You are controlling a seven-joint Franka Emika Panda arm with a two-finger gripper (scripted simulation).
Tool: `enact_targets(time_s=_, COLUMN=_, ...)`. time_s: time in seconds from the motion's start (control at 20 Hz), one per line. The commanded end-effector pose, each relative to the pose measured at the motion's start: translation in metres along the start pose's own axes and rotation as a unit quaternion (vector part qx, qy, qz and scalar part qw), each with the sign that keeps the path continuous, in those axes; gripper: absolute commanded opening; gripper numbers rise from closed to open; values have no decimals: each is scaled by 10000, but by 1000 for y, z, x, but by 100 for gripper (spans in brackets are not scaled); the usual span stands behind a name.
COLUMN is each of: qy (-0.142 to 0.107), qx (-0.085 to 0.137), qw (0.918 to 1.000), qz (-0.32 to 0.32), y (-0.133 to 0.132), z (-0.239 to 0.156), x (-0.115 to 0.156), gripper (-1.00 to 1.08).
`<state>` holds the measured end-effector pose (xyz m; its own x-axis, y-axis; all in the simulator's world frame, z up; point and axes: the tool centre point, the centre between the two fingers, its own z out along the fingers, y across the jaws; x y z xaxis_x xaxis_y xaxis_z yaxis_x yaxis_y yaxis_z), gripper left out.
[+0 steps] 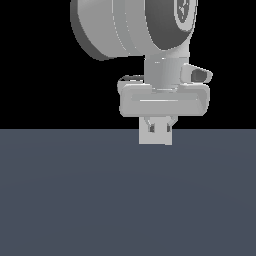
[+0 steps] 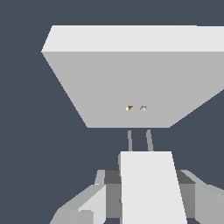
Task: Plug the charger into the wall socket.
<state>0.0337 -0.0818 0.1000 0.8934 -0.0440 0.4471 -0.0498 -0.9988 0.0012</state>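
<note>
Dark slate-blue flat floor (image 1: pixel 75 200) fills the lower scene under a black void. From the exterior view, the pale grey robot claw (image 1: pixel 156 131) hangs at about twelve o'clock, its fingers pinching the small white rectangular charger block (image 2: pixel 151 186). In the wrist view two thin prongs point at the flat light-grey square socket plate (image 2: pixel 131 83), near but apart from it, roughly lined up with its two tiny yellowish holes (image 2: pixel 135 107), probably readying for insertion. No brands, labels or writing are visible anywhere.
</note>
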Motion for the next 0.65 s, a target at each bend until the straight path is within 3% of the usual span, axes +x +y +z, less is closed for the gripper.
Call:
enact_targets(time_s=0.0, qy=2, qx=-4, qw=10000, qz=-5, y=0, z=4, x=8, gripper=-100)
enact_targets(time_s=0.6, qy=2, qx=1, qw=10000, qz=0, y=0, z=16, x=32, gripper=-100)
